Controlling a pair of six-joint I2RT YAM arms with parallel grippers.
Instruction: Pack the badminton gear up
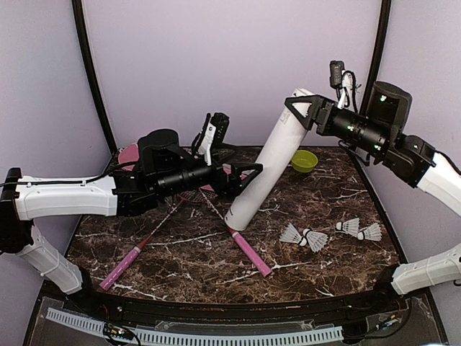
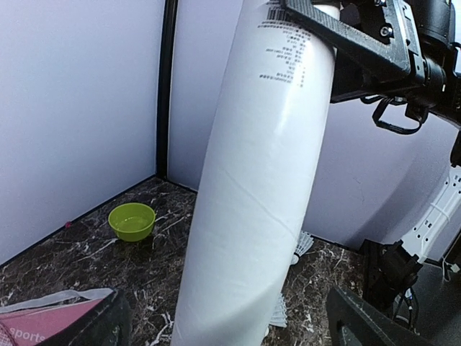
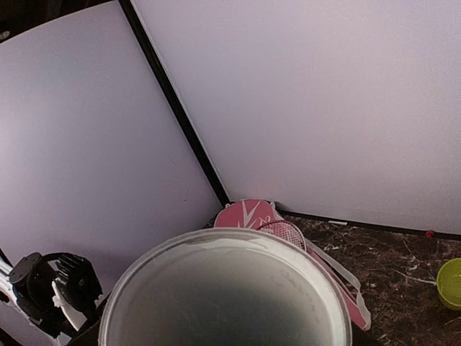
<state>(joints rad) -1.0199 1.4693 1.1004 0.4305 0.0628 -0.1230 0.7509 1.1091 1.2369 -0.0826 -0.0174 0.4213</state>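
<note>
The tall white tube (image 1: 263, 169) is held tilted above the table, its foot near the middle and its open top to the upper right. My right gripper (image 1: 301, 108) is shut on its top end; the right wrist view looks down into the open mouth (image 3: 227, 303), fingers hidden. My left gripper (image 1: 248, 175) is open with a finger on each side of the tube's lower half (image 2: 245, 216), not touching. Two rackets (image 1: 248, 252) (image 1: 124, 263) lie crossed with pink handles toward the front. Several shuttlecocks (image 1: 302, 236) (image 1: 360, 229) lie at the right. The pink cover (image 3: 248, 214) lies at the back left.
A lime-green bowl (image 1: 304, 161) stands at the back right of the marble table (image 1: 180, 270), also in the left wrist view (image 2: 132, 220). Purple walls with black posts close the back and sides. A racket head (image 3: 284, 232) rests on the cover.
</note>
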